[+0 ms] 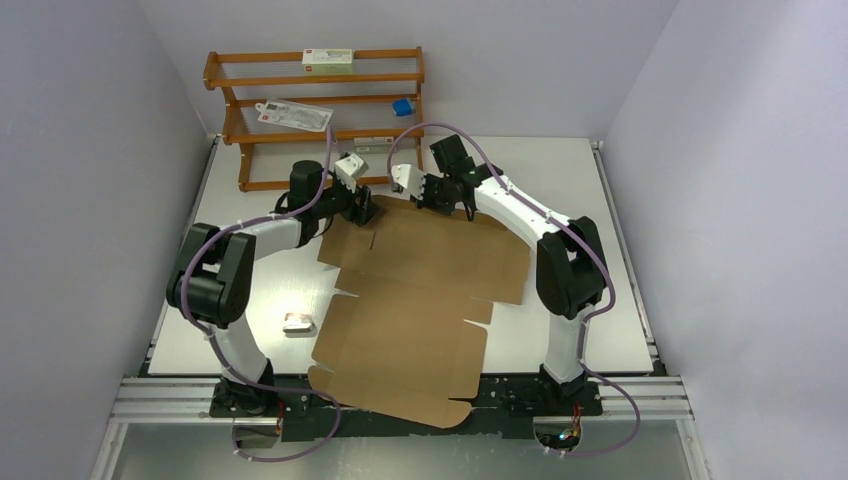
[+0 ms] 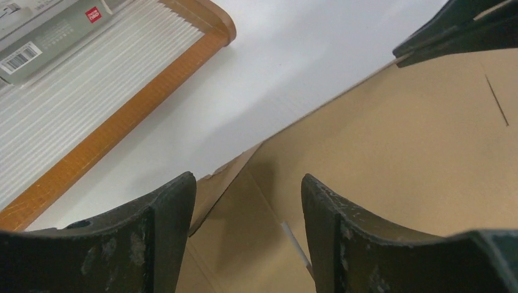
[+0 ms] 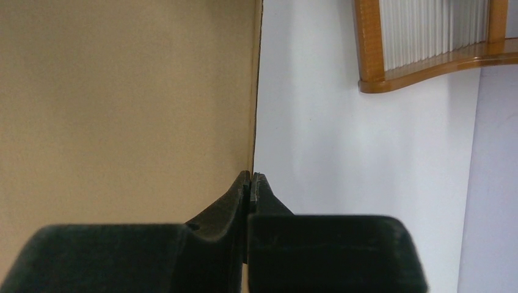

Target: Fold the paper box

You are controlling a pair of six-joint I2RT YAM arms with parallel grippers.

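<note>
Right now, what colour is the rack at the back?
Orange-brown; the rack shows best in the top external view.

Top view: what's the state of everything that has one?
box: unfolded, on the table with its far edge held up
left gripper: open, over the box's far left corner
right gripper: shut on the box's far edge
rack: upright, cartons on its shelves

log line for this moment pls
paper box: unfolded, far edge held up off the table | left pincer: open, straddling its far corner | right pincer: shut on its far edge
</note>
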